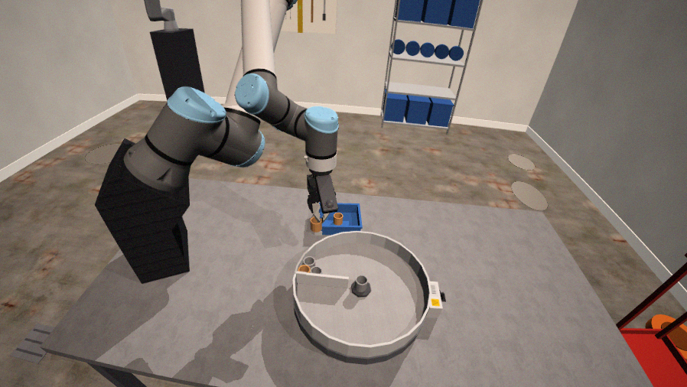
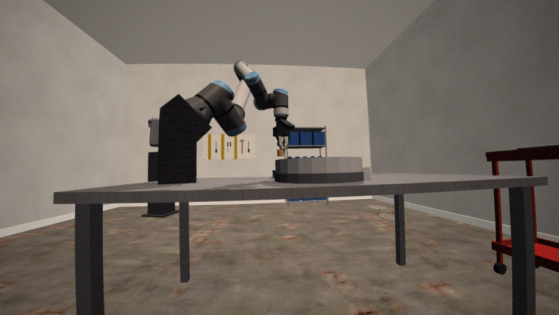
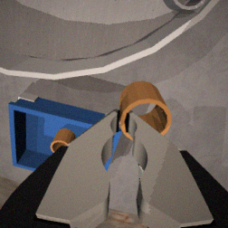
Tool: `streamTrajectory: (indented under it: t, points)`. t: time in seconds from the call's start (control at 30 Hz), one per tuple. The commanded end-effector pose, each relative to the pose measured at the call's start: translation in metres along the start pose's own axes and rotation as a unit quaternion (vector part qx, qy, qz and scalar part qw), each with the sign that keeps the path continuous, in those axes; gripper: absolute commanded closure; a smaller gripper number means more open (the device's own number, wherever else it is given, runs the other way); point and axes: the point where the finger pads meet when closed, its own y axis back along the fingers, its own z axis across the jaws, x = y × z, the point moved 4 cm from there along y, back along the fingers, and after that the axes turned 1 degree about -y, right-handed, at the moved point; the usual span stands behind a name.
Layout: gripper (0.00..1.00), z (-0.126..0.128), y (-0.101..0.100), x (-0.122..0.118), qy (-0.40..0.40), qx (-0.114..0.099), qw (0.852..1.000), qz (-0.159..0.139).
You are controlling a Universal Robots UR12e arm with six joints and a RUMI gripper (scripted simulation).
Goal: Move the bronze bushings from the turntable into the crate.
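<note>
My gripper is shut on the wall of a bronze bushing and holds it in the air beside the left edge of the blue crate. In the wrist view the fingers pinch the rim of this bushing. Another bronze bushing stands inside the crate and also shows in the wrist view. On the turntable, one bronze bushing and two steel bushings sit behind the white divider.
A dark hexagonal hub stands at the turntable's centre. The turntable's raised rim lies just in front of the crate. The arm's black base stands at the table's left. A red cart is at the right.
</note>
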Motion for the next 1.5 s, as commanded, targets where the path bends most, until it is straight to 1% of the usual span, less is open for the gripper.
streamTrajectory:
  t: [0.0,0.2,0.27,0.43,0.77,0.83,1.27,1.47]
  points:
    - [1.00,-0.012,0.001,-0.028,0.020,0.000,1.000,0.001]
    - [1.00,-0.023,0.001,-0.056,0.040,-0.001,0.999,0.001]
    - [1.00,-0.023,0.001,-0.056,0.040,-0.001,0.999,0.001]
    - [1.00,-0.033,0.001,-0.078,0.057,0.000,0.998,0.001]
    - [1.00,-0.048,0.001,-0.116,0.084,0.000,0.996,0.001]
    - [1.00,-0.048,0.001,-0.116,0.084,0.000,0.996,0.001]
    - [1.00,-0.063,0.001,-0.150,0.109,-0.001,0.994,0.001]
    - [1.00,-0.065,0.001,-0.156,0.114,-0.001,0.993,0.001]
